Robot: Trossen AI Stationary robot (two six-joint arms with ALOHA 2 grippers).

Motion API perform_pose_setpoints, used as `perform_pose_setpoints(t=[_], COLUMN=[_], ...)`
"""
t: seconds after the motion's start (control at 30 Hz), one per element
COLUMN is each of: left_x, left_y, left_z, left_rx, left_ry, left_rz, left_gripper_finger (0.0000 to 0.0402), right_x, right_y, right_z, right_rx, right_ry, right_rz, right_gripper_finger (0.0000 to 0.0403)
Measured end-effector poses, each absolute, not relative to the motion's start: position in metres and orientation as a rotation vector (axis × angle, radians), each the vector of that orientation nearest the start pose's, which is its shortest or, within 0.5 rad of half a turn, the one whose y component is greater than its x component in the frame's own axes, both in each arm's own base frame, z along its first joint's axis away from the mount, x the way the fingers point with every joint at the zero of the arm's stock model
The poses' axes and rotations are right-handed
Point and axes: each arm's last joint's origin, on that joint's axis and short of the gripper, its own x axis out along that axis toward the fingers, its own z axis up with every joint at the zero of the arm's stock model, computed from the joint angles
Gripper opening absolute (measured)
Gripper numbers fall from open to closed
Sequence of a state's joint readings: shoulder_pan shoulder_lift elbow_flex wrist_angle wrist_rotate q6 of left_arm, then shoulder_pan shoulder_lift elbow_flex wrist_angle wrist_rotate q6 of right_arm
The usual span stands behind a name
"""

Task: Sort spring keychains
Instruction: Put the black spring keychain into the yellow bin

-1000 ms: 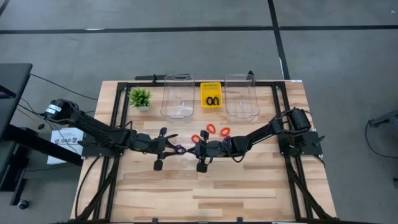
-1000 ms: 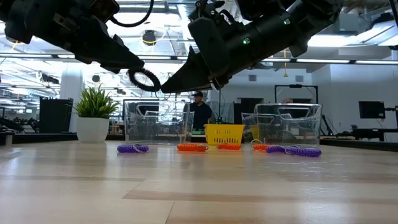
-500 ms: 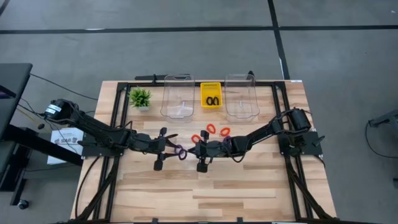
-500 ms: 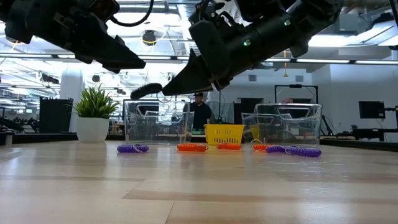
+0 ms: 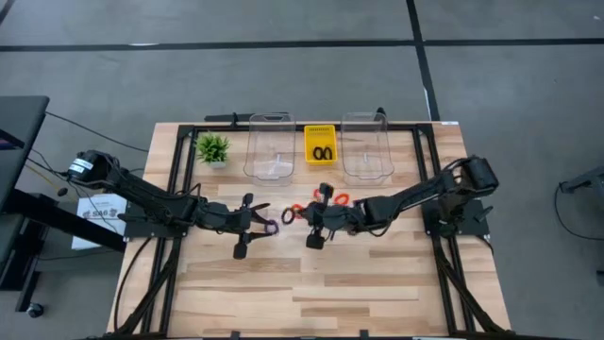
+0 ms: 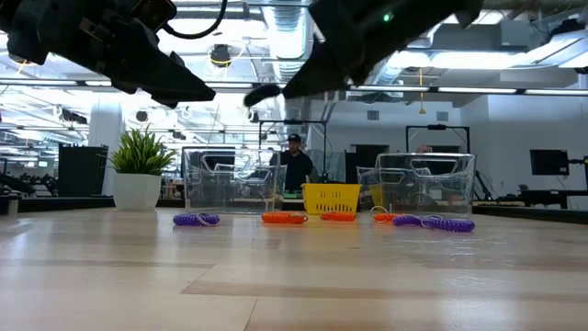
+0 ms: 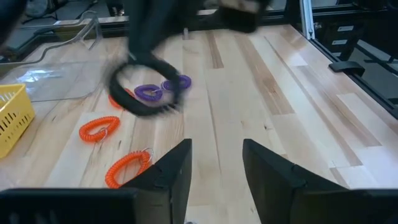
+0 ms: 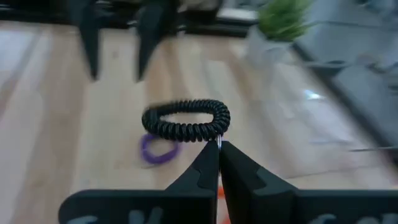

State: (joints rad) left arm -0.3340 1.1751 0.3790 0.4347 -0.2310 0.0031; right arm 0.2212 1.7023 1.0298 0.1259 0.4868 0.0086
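Note:
A black spring keychain [image 8: 186,132] is in my right gripper [image 8: 217,144], which is shut on it above the table's middle [image 5: 297,215]. The low view shows that black keychain [image 6: 262,92] high above the wood. My left gripper [image 7: 216,144] is open and hovers just left of it [image 5: 257,227], holding nothing. Below it a purple keychain [image 5: 271,227] lies flat on the table. Red keychains [image 5: 319,195] lie flat farther back. Two black keychains [image 5: 323,153] lie in the yellow basket. My right gripper pinches the black keychain's coil [image 8: 214,138] between its two fingertips, on the side of the loop nearest the gripper. The fingers reach in from the table's right. The loop is lifted clear and sticks out roughly level beyond the tips.
Two clear bins [image 5: 270,146] [image 5: 366,146] flank the yellow basket [image 5: 320,132] at the far edge. A small green plant [image 5: 212,148] stands at the far left. More purple keychains [image 6: 447,222] lie under the right arm. The near half of the table is bare wood.
The black keychain, first held up between both grippers' tips, has gone to the right gripper alone. The right gripper has risen and drawn back toward the table's right and far edge, carrying it and tipping it from upright to roughly level.

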Motion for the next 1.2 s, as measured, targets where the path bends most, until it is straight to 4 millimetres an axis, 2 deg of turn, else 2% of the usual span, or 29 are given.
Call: perform_pose_setpoints(t=[0.17,0.4,0.6,0.77,1.2], left_x=[0.212,0.212,0.212,0.212,0.212], left_y=[-0.067,-0.067,-0.067,-0.067,-0.067], left_z=[0.18,0.18,0.181,0.181,0.181], left_rx=[0.104,0.102,0.102,0.102,0.101], left_ry=[0.347,0.343,0.342,0.342,0.339], left_rz=[-0.102,-0.102,-0.102,-0.102,-0.102], left_gripper_finger=[0.014,0.0136,0.0136,0.0136,0.0136], right_x=[0.352,0.348,0.34,0.335,0.326], right_y=[0.03,-0.036,-0.078,-0.1,-0.127], right_z=[0.223,0.215,0.213,0.212,0.212], right_rx=[-0.203,-0.13,-0.066,0.044,0.1], right_ry=[0.554,0.637,0.663,0.658,0.66], right_rz=[-0.407,-0.597,-0.695,-0.659,-0.673], right_gripper_finger=[0.0001,0.0,0.0,0.0,0.0003])
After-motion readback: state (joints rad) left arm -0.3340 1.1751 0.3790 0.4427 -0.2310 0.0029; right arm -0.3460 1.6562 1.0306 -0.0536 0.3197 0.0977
